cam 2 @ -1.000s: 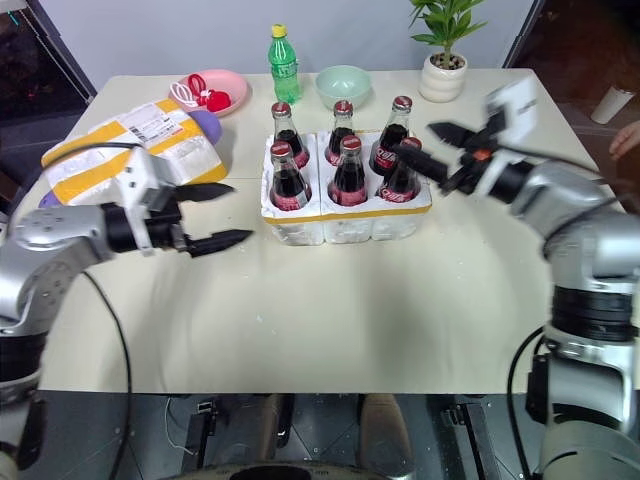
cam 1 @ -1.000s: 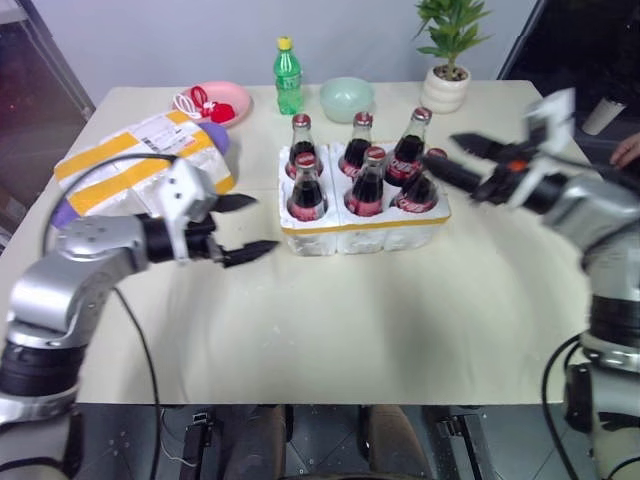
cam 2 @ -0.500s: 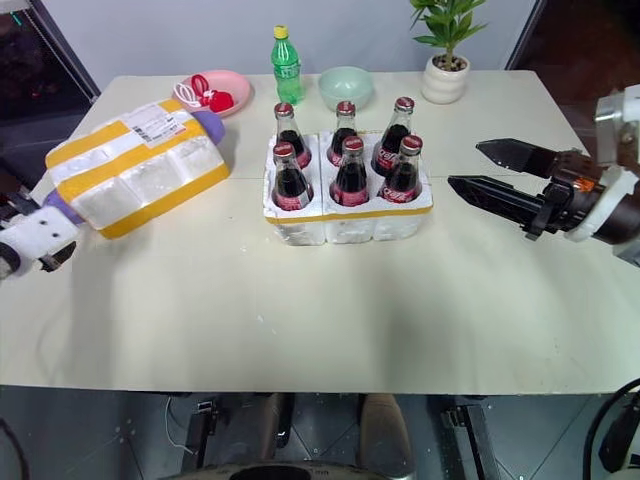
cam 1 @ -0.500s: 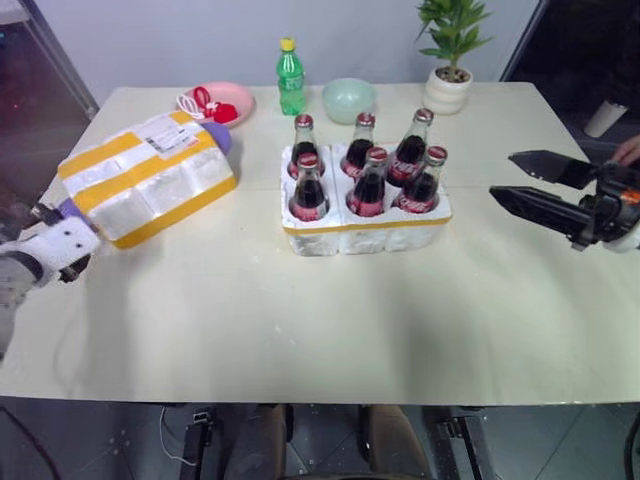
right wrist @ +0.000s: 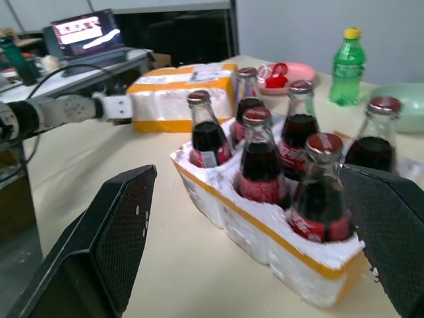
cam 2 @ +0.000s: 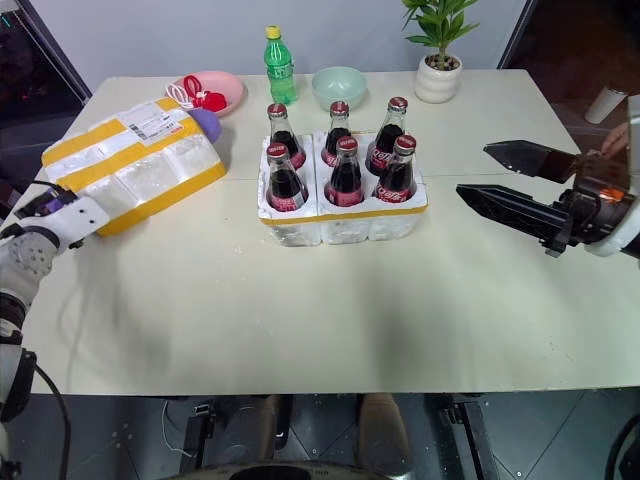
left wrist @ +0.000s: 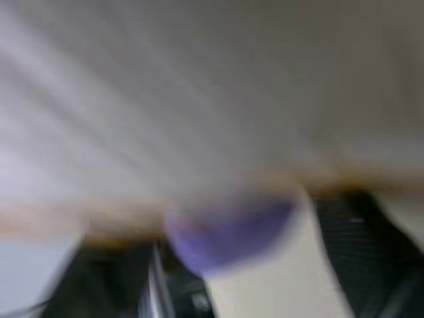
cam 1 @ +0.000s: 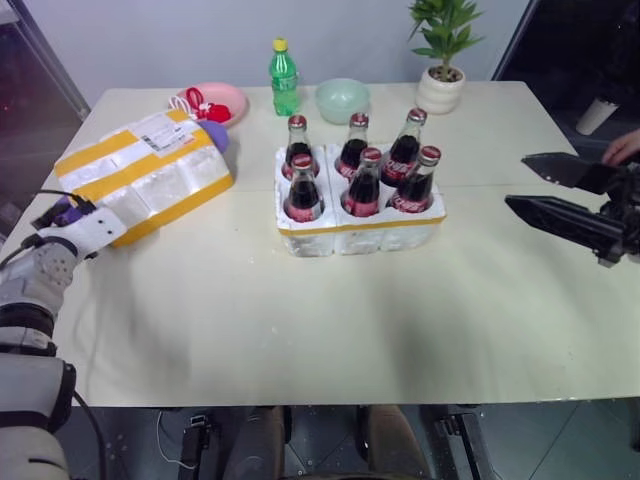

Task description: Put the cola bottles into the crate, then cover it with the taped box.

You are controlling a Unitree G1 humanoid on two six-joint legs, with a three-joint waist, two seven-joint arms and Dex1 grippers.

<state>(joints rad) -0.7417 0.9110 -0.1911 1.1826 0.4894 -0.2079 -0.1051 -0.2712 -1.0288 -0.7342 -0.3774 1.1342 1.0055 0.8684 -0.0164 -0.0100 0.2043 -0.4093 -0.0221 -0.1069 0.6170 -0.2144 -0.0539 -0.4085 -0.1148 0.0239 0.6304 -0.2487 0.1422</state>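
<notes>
Since all six cola bottles (cam 2: 343, 155) already stand in the crate (cam 2: 342, 215) at mid-table, covering comes next: the left gripper (cam 2: 45, 205), fingers unreadable, sits at the one taped box (cam 2: 130, 162); the empty right gripper (cam 2: 508, 178) hovers right, jaws apart.

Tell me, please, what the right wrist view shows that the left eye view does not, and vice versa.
Right wrist view adds: a lit screen. Left eye view adds: the potted plant and a person's hand. Both share: six cola bottles in the crate, the taped box, the green bottle, the open right end effector.
</notes>
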